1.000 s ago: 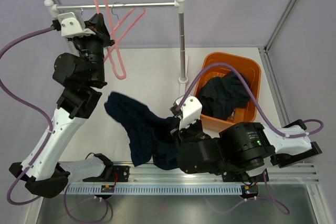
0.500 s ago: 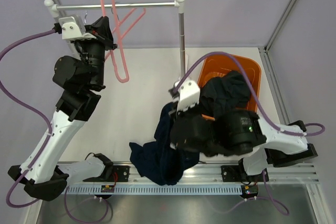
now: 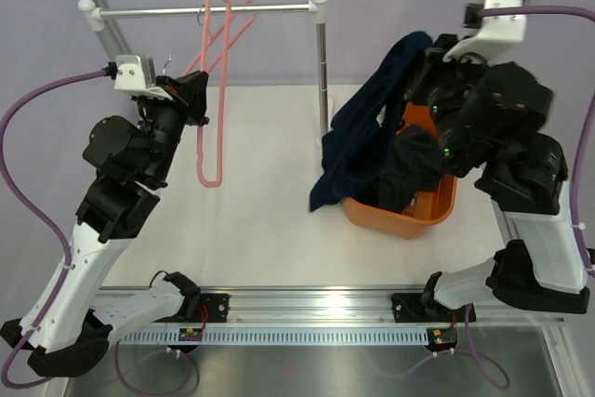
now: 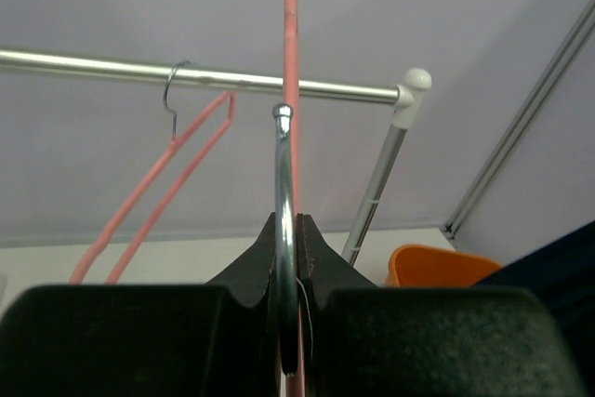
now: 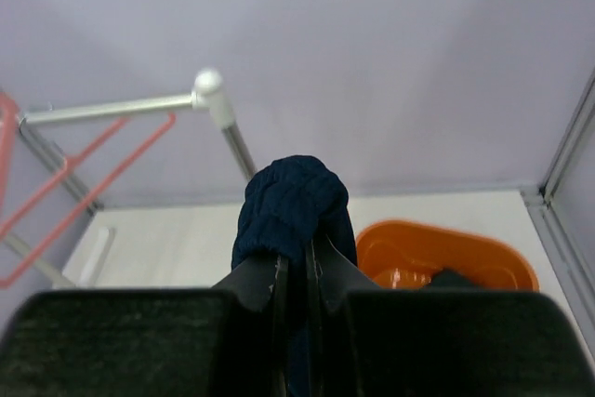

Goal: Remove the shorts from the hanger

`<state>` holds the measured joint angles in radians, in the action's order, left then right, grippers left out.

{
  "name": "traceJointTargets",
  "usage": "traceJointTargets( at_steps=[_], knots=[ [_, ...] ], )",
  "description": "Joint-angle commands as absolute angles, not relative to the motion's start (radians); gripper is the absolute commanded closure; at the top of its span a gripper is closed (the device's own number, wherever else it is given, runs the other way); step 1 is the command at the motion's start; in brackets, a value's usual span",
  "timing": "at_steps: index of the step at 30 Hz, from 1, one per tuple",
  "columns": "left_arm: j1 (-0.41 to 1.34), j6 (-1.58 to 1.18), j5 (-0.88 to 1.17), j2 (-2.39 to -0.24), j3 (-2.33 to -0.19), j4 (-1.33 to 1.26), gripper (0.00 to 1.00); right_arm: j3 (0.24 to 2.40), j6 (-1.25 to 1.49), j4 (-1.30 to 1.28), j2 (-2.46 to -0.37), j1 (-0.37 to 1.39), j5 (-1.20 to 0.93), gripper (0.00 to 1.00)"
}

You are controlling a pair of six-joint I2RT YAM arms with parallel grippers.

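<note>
Swinging up from lower down over the table [image 3: 260, 220], where it was a second ago, the right arm is now carrying the shorts [image 3: 358, 137] high above the basket [image 3: 400, 222], while the left arm is drawing the hanger [image 4: 291, 44] a little away from the rail [image 3: 270, 9]. Nearest, the table is lying bare between the two arms. Farther back on the right, the basket is holding the other pair [image 3: 414, 165], bunched inside it. The right gripper [image 5: 296, 267] is pinching a fold of the shorts, jaws clamped tight on the cloth; the garment is draping down and leftward, its lowest hem hanging outside the basket's left wall, near the post [image 3: 322, 72]. On the left, the left gripper [image 4: 288, 230] is clenching the bare hanger by its metal hook, the pink frame dangling free of any cloth. At the back, a spare hanger [image 4: 223, 99] is hanging from the rail. The shorts are already off the hanger, so the drop is probably the step in hand. Doing it well likely means shifting the right gripper farther over the basket's middle and lowering it, so that the trailing hem is gathering inside before the jaws part, and keeping the cloth clear of the post.
</note>
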<state>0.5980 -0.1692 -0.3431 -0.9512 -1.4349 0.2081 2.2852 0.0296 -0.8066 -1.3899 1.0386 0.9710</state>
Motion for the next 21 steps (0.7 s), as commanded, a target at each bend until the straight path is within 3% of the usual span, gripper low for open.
traceJointTargets(
  at_steps=[1, 2, 5, 10, 21],
  knots=[
    [0.595, -0.202, -0.285, -0.92, -1.379, 0.245, 1.0, 2.24, -0.312, -0.283, -1.269, 1.032, 1.034, 1.0],
    [0.595, -0.202, -0.279, -0.916, -1.373, 0.252, 1.0, 2.22, -0.371, -0.126, -1.261, 1.034, 1.038, 1.0],
    [0.595, -0.204, -0.256, -0.905, -1.362, 0.275, 1.0, 2.288, -0.581, 0.016, -1.313, 1.028, 1.063, 1.0],
    [0.595, -0.221, -0.216, -0.888, -1.341, 0.301, 1.0, 2.31, -0.698, 0.092, -1.39, 0.953, 1.063, 1.0],
    [0.597, -0.226, -0.178, -0.873, -1.336, 0.44, 1.0, 2.347, -0.238, -0.388, -1.491, 0.661, 0.841, 1.0]
  ],
)
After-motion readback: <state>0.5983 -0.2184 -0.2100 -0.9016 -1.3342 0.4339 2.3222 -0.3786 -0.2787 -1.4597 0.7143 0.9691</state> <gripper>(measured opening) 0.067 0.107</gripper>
